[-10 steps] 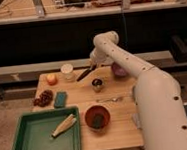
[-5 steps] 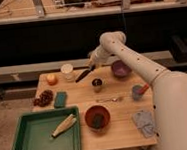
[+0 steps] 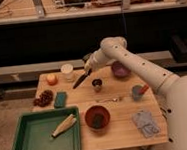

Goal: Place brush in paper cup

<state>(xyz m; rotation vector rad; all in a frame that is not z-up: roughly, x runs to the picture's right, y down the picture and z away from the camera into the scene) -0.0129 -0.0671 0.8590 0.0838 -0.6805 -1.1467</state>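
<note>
- Brush hangs tilted above the table, its upper end pinched in the closed jaws of the gripper; the lower tip points down and to the left of the jaws.
- Cup, white, stands upright left of the jaws, just beside the brush's upper end but apart from it.
- How the fingers meet the handle is hard to make out; they blend into the dark background.
- Metal cup sits just below and right of the jaws.
- Purple bowl lies right of the jaws, partly behind the arm.
- Orange ball rests farther left, past the cup.
- Green tray sits well below and left, its near edge cut off.
</note>
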